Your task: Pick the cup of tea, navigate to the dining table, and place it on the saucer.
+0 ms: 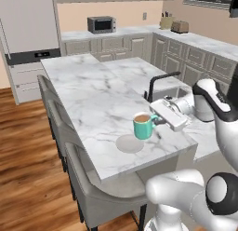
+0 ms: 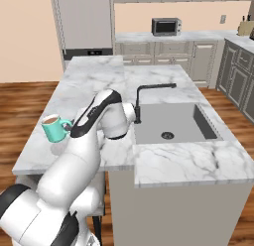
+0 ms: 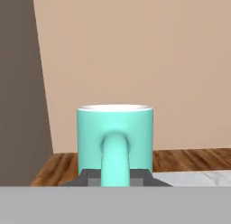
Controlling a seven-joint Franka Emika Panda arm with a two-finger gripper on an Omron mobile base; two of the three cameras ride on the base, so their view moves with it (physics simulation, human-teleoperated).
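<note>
Cup of tea (image 1: 142, 126), teal and upright, held by its side handle in the gripper (image 1: 159, 121), jaws clamped on the handle so the brown liquid stays level. It hangs just above the marble dining table (image 1: 93, 104), beside and slightly behind the round grey saucer (image 1: 129, 144), not yet over it. Judged step: shift the cup over the saucer, then lower.

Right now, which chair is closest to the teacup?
The nearest grey chair, at the table's front end beside the saucer; the cup of tea hangs there. The others sit farther back.
</note>
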